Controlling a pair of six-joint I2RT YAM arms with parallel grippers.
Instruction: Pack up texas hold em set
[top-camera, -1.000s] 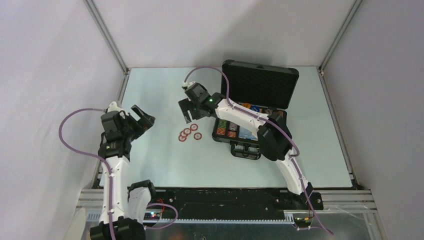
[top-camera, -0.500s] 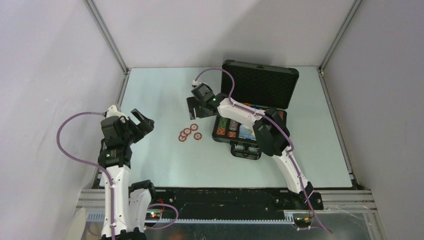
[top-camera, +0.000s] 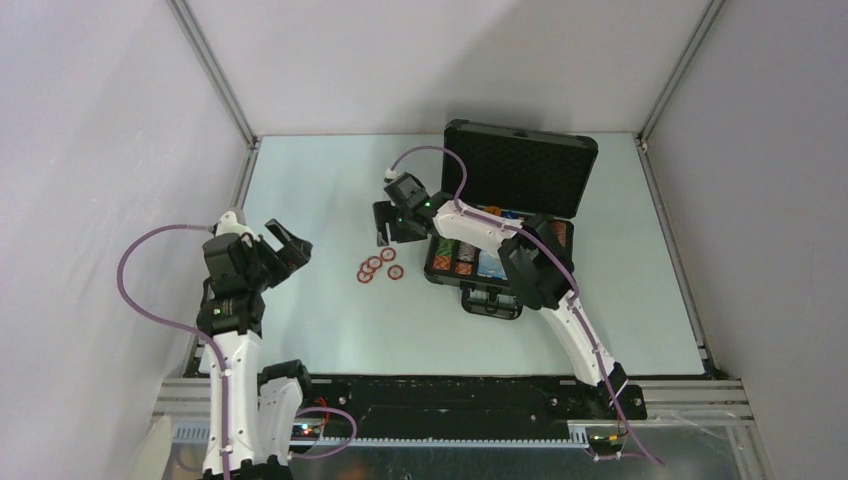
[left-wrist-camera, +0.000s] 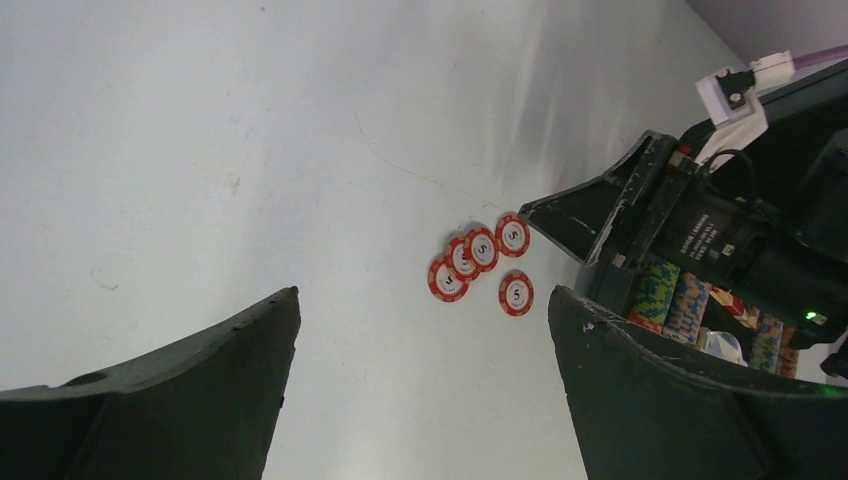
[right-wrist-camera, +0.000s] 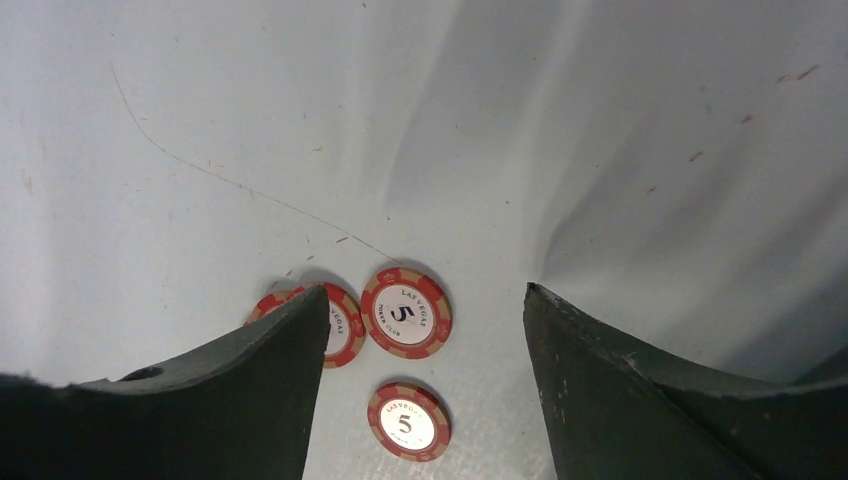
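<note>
Fingers of the right gripper (top-camera: 388, 224) are spread wide with nothing held between them, poised over the table (top-camera: 330, 330) just behind the small red-white round chips (top-camera: 377, 266), which lie loose in a cluster to the left of the black case (top-camera: 520, 165). The case is open with its foam-lined lid upright, and its multicoloured chip rows (top-camera: 455, 255) are partly covered by the right arm stretched across them. The left gripper (top-camera: 288, 240) is likewise held wide open and empty, well apart from the chips on the left side.
</note>
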